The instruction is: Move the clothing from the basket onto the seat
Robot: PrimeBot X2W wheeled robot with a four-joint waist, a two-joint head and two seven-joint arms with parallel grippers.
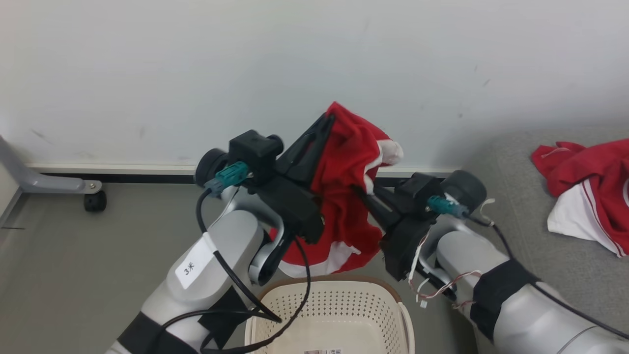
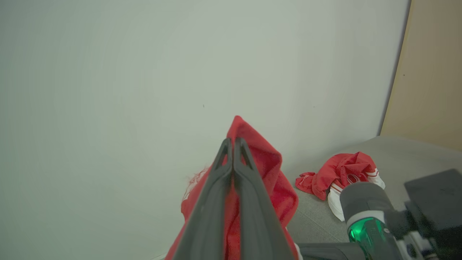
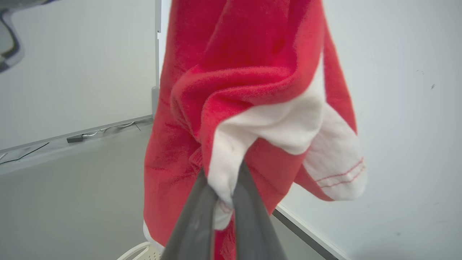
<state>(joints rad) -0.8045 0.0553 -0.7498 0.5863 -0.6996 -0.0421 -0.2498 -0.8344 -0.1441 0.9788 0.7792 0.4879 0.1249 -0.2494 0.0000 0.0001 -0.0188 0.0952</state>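
A red and white garment point(image 1: 344, 196) hangs in the air above the cream basket point(image 1: 339, 307), stretched between both grippers. My left gripper point(image 1: 328, 120) is shut on its red top edge; in the left wrist view the left gripper point(image 2: 232, 142) pinches the red garment point(image 2: 269, 169). My right gripper point(image 1: 357, 189) is shut on the garment's right side, and the right wrist view shows the right gripper point(image 3: 223, 186) clamped on a white fold of the garment point(image 3: 249, 83). A second red and white garment point(image 1: 592, 189) lies on the grey seat point(image 1: 521, 236) at the right.
A white wall with a baseboard stands close behind the garment. A grey metal leg with a black caster point(image 1: 94, 200) sits on the floor at the left. A beige panel point(image 2: 429, 72) rises behind the seat point(image 2: 317, 220). The basket rim point(image 3: 135, 252) shows below the garment.
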